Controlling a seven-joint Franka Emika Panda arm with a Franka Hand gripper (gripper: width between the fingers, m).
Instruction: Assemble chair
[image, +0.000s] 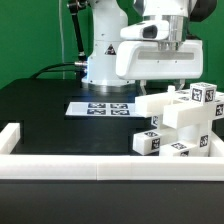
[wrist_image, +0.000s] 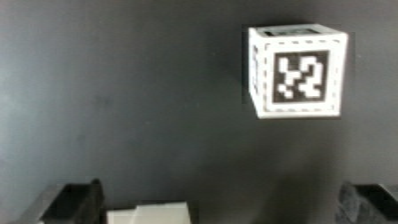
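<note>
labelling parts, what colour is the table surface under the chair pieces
Black, matte table surface; clearest in the exterior view.

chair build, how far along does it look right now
So far: several blocky white tagged chair parts stand in a cluster at the exterior view's right, against the white table rim.

In hand: nothing. The white two-finger gripper hangs open above the black table, with a loose white tagged block lying apart.

Left: that block is unattached, and the cluster does not yet read as a finished chair.

A glossy white arm (image: 105, 45) with rounded, bulky casings is seen. Dark joint bands are visible above the boxy white gripper (image: 158, 84). Two black fingertips (wrist_image: 73, 203) are shown in the wrist view.
</note>
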